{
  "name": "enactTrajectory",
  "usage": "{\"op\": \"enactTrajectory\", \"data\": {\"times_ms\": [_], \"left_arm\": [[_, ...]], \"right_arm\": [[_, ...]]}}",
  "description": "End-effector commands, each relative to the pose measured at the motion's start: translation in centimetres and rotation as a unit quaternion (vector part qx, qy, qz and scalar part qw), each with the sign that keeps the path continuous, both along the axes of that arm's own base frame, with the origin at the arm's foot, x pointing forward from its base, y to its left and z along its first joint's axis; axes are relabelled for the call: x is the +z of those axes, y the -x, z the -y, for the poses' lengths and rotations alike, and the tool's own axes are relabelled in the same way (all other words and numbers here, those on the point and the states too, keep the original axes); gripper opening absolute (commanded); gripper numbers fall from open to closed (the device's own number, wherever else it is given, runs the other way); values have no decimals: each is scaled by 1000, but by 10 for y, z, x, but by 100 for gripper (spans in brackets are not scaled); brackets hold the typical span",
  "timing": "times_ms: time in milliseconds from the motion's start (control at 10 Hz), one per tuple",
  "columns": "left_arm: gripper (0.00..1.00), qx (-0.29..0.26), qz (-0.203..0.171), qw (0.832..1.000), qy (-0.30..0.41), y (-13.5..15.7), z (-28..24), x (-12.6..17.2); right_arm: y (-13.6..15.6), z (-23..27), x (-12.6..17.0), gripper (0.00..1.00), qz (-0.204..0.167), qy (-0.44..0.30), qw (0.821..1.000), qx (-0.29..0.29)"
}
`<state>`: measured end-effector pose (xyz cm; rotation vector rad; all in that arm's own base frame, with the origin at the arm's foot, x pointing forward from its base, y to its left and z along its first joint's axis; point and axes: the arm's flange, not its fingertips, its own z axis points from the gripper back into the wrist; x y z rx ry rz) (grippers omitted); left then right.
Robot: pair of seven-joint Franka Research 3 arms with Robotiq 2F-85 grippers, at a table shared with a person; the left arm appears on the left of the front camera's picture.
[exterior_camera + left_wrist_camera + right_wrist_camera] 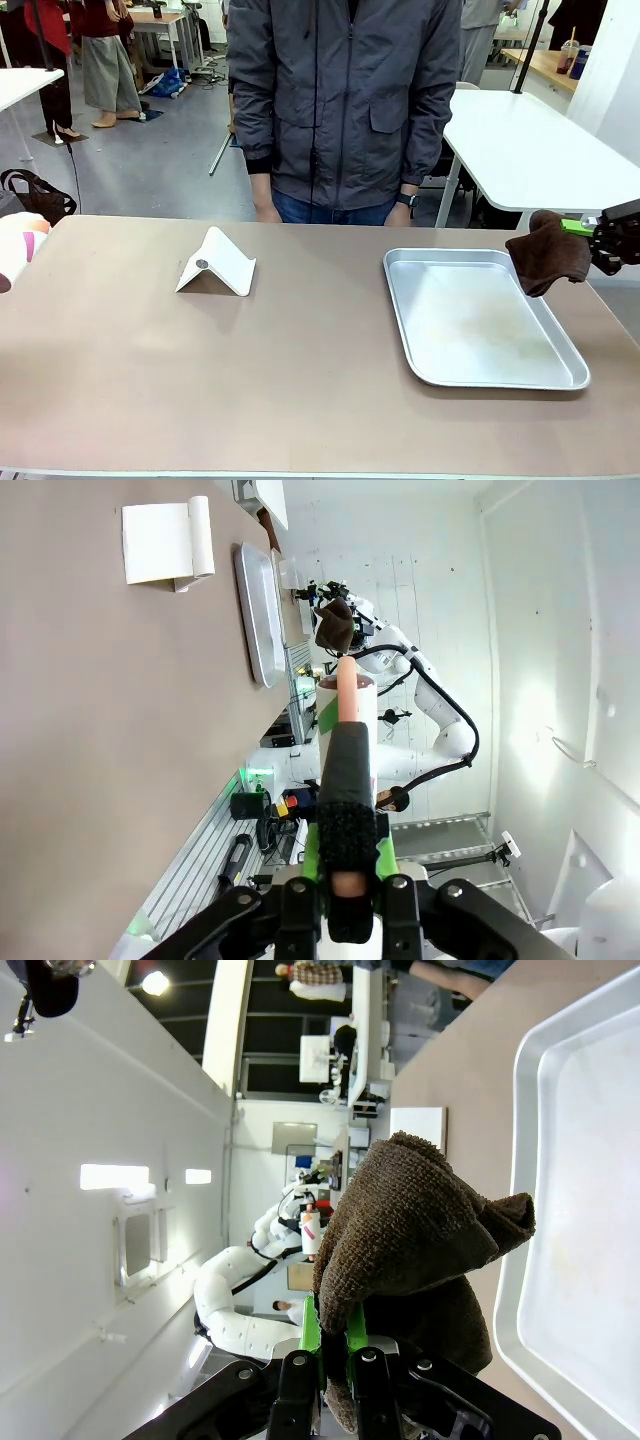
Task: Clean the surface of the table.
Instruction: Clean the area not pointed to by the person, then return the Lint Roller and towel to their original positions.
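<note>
Table [300, 380] edge: cloth [548, 258] in tight jaws

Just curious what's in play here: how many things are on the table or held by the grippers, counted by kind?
Metal tray: 1
White folded stand: 1
Brown cloth: 1
Pink-and-white object: 1
Total: 4

Matt smooth beige table [300, 380], dull metal tray [470, 320], nubbly brown cloth [548, 255]
</note>
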<state>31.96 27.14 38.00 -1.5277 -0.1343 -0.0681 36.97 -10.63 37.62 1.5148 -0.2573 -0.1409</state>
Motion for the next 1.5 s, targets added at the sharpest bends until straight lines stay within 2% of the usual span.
{"op": "enactTrajectory", "data": {"times_ms": [0, 1400], "left_arm": [[3, 2, 8, 1000, 2, -5, 1, 7], [3, 2, 8, 1000, 2, -5, 1, 7]], "right_arm": [[-3, -2, 5, 11, 7, -10, 1000, -1], [-3, -2, 5, 11, 7, -10, 1000, -1]]}}
